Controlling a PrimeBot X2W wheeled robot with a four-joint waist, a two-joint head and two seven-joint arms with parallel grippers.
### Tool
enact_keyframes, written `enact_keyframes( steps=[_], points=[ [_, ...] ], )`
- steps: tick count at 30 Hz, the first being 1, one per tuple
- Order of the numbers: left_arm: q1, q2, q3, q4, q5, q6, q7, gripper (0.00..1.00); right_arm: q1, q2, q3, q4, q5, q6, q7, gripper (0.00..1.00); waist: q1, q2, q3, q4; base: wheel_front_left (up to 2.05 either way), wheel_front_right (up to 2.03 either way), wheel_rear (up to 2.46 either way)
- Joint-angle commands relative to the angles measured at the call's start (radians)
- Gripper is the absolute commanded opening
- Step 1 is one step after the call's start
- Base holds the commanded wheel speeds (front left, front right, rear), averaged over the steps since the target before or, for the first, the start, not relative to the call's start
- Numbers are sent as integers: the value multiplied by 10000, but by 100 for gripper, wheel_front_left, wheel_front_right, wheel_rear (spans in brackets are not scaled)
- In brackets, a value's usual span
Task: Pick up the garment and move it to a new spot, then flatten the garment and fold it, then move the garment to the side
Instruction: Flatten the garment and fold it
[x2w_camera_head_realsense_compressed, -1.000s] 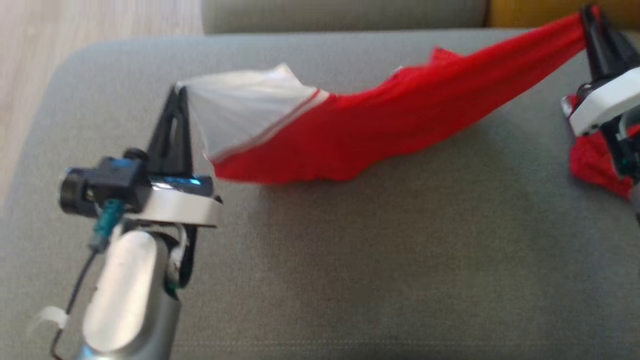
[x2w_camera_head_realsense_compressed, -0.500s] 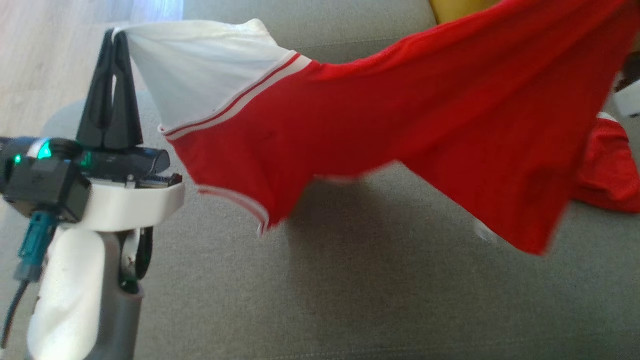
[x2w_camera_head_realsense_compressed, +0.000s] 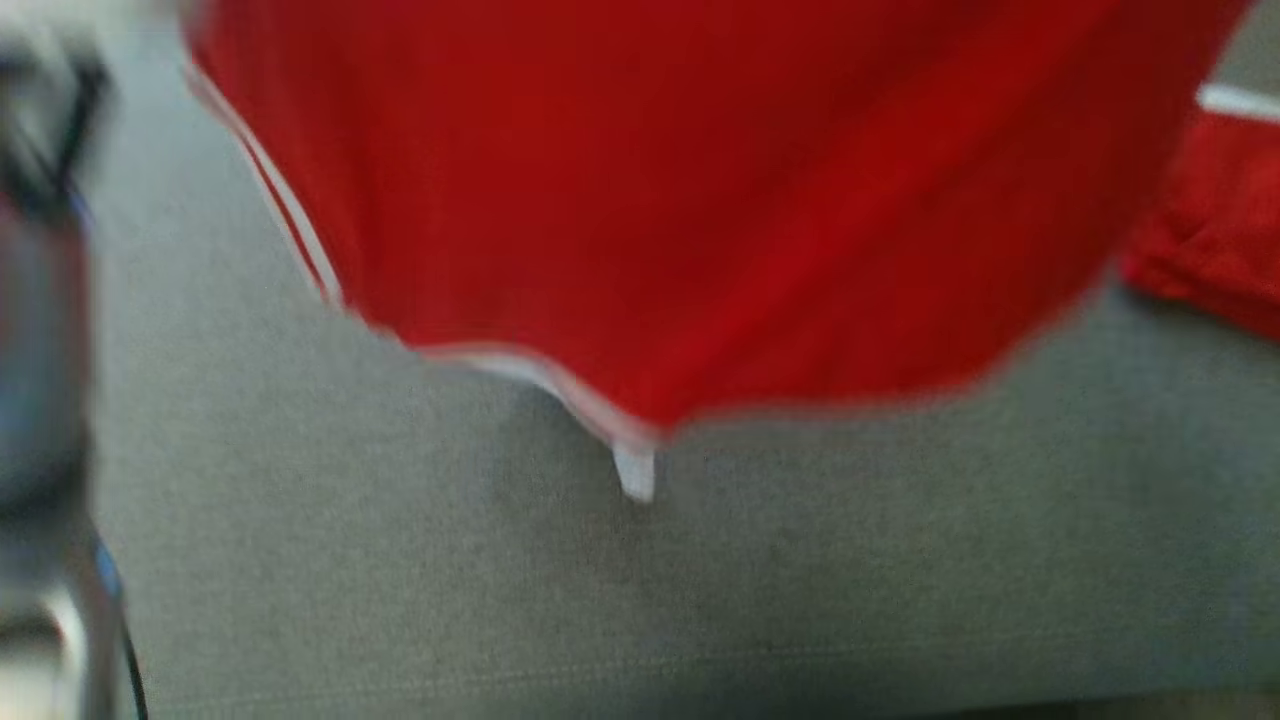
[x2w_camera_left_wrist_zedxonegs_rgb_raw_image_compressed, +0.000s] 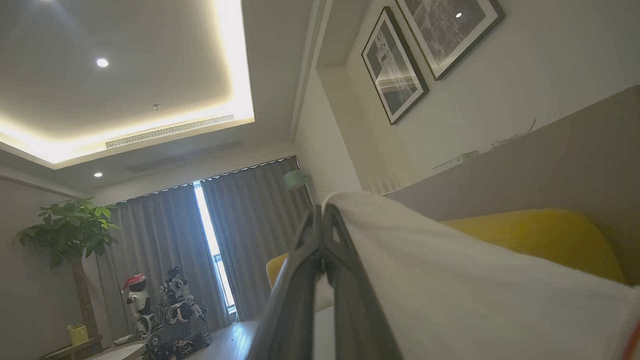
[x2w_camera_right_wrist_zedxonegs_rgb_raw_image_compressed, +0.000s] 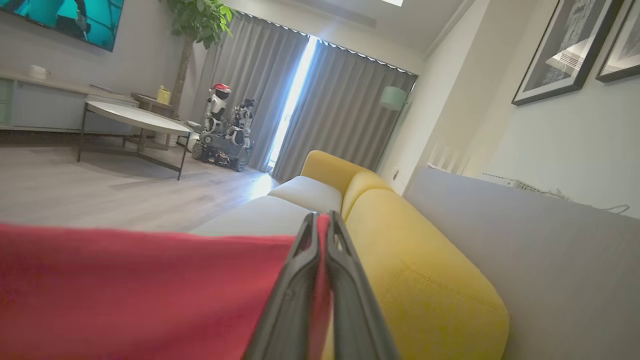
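The garment (x2w_camera_head_realsense_compressed: 680, 200) is red with white-striped trim and one white section. It hangs spread out above the grey sofa seat (x2w_camera_head_realsense_compressed: 640, 600), and its lowest white tip dangles near the middle. In the left wrist view my left gripper (x2w_camera_left_wrist_zedxonegs_rgb_raw_image_compressed: 322, 212) is shut on the garment's white section (x2w_camera_left_wrist_zedxonegs_rgb_raw_image_compressed: 450, 280), which drapes off to the right. My right gripper (x2w_camera_right_wrist_zedxonegs_rgb_raw_image_compressed: 321, 217) is shut on the garment's red cloth (x2w_camera_right_wrist_zedxonegs_rgb_raw_image_compressed: 125, 290), which stretches away to the left. The head view is blurred, with my left arm (x2w_camera_head_realsense_compressed: 40, 300) a smear at the left edge.
More red cloth (x2w_camera_head_realsense_compressed: 1220, 230) lies on the seat at the right; whether it belongs to the same garment I cannot tell. A yellow back cushion (x2w_camera_right_wrist_zedxonegs_rgb_raw_image_compressed: 415, 260) and the grey sofa back (x2w_camera_right_wrist_zedxonegs_rgb_raw_image_compressed: 550, 260) stand behind. A round coffee table (x2w_camera_right_wrist_zedxonegs_rgb_raw_image_compressed: 135, 117) stands on the wooden floor.
Both grippers have lifted the garment off the seat. It went from a stretched, bunched band to a wide hanging sheet close before the head camera.
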Motion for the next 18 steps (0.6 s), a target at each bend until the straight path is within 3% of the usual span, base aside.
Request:
enact_keyframes(
  steps=[1, 2, 4, 10, 13, 18],
  points=[
    [-1673, 589, 259, 803, 75, -118, -65, 0, -1492, -77, 242, 620, 12, -6, -218, 0, 0, 0, 1648, 136, 0, 0, 0],
    [-1673, 589, 259, 803, 75, -118, -65, 0, -1492, -77, 242, 620, 12, -6, -218, 0, 0, 0, 1648, 136, 0, 0, 0],
    [-3194, 632, 200, 2032, 252, -136, -327, 0, -2917, 26, 503, 1707, -275, -6, -682, 0, 0, 0, 2145, 209, 0, 0, 0],
    [-6464, 255, 760, 4894, 131, 639, -1522, 0, -5879, 1161, 70, 4846, -1446, -6, -3221, 0, 0, 0, 2755, 321, 0, 0, 0],
    [-7257, 71, 1119, 5351, -167, 844, -1783, 0, -6456, 1815, -274, 5921, -1804, -6, -4478, 0, 0, 0, 2847, 365, 0, 0, 0],
    [-6939, 8, 910, 4914, -33, 482, -1814, 0, -6337, 2296, 8, 7311, -2022, -6, -5209, 0, 0, 0, 3147, 526, 0, 0, 0]
  ],
)
